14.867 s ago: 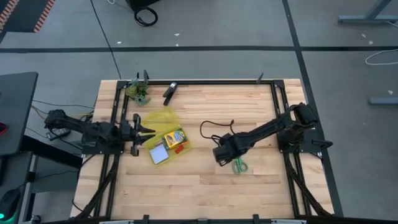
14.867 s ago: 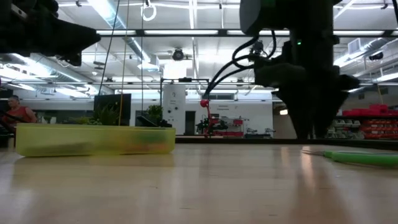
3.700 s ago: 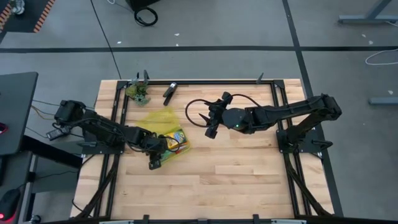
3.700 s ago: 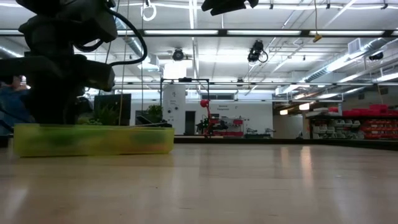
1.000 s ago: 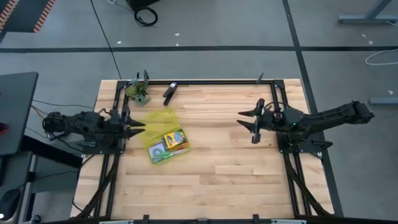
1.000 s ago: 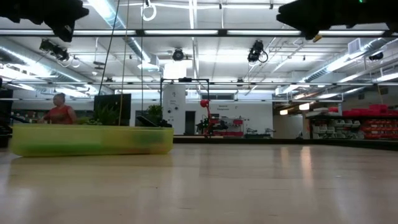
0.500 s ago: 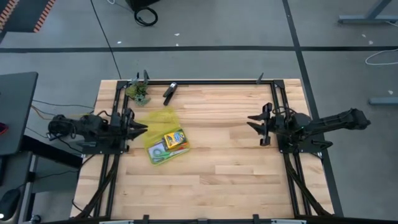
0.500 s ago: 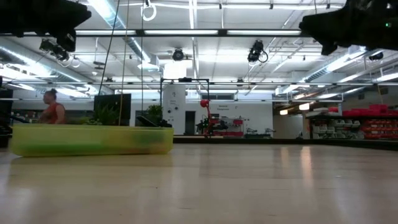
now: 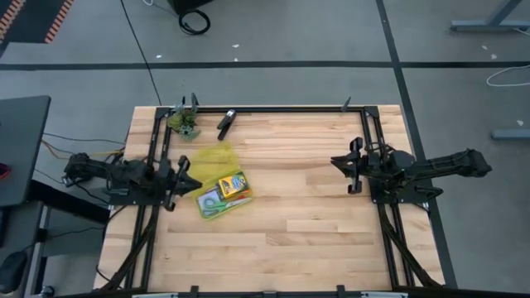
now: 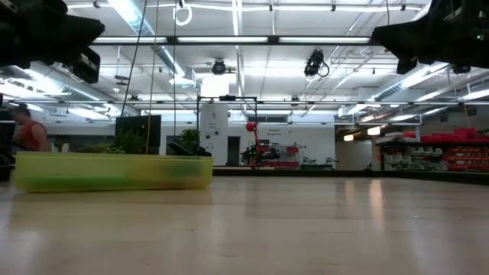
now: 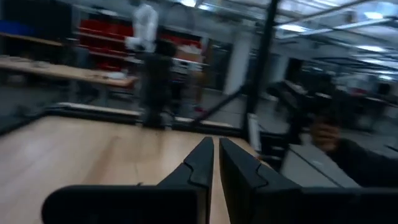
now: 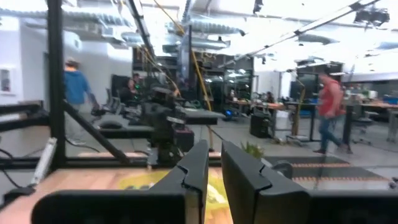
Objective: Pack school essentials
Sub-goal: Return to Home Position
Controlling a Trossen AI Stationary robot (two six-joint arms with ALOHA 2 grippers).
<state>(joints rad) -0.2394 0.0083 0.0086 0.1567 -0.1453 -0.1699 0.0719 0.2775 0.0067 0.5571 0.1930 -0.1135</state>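
Both arms have pulled back farther toward their side frames. We log the left gripper [image 9: 180, 175] fingers pressed together and empty, the right gripper [image 9: 339, 165] likewise. Just ahead of the left fingers lies the yellow supply box [image 10: 153, 172], long axis slanting, with the green-handled scissors [image 9: 214, 204] and crayon box [image 9: 233, 184] inside. It sits well apart from the right.

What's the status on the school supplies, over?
Left gripper and right gripper shut, empty, at opposite sides. Scissors and crayon box inside yellow box. Black clip, leafy clump at far edge.
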